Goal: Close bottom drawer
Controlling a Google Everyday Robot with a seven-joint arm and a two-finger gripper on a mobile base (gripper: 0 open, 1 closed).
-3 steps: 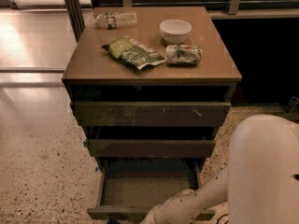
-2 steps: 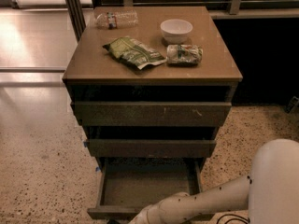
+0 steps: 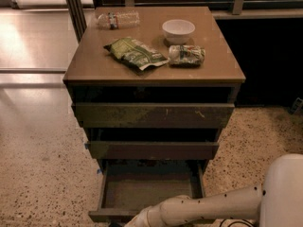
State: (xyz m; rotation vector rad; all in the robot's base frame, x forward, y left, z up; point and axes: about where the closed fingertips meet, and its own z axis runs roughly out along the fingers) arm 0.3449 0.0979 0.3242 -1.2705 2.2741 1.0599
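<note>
The bottom drawer (image 3: 149,189) of the brown cabinet is pulled out, and its shallow tray is empty. Its flat front (image 3: 110,215) lies near the lower edge of the camera view. My white arm (image 3: 208,207) reaches in from the lower right, low across the drawer's front. My gripper (image 3: 124,222) is at the end of the arm, at the drawer front near its left half, and is mostly cut off by the lower edge of the view. The middle drawer front (image 3: 151,150) and the top drawer front (image 3: 154,116) stand above it, each slightly out.
On the cabinet top (image 3: 94,70) lie a white bowl (image 3: 178,30), a green snack bag (image 3: 136,54), a smaller packet (image 3: 187,55) and a plastic water bottle (image 3: 118,19). Speckled floor (image 3: 42,174) surrounds the cabinet. My white body (image 3: 284,193) is at the lower right.
My arm has stretched further left along the bottom drawer's front, and my body has shifted right and down in the view. The drawer stays open.
</note>
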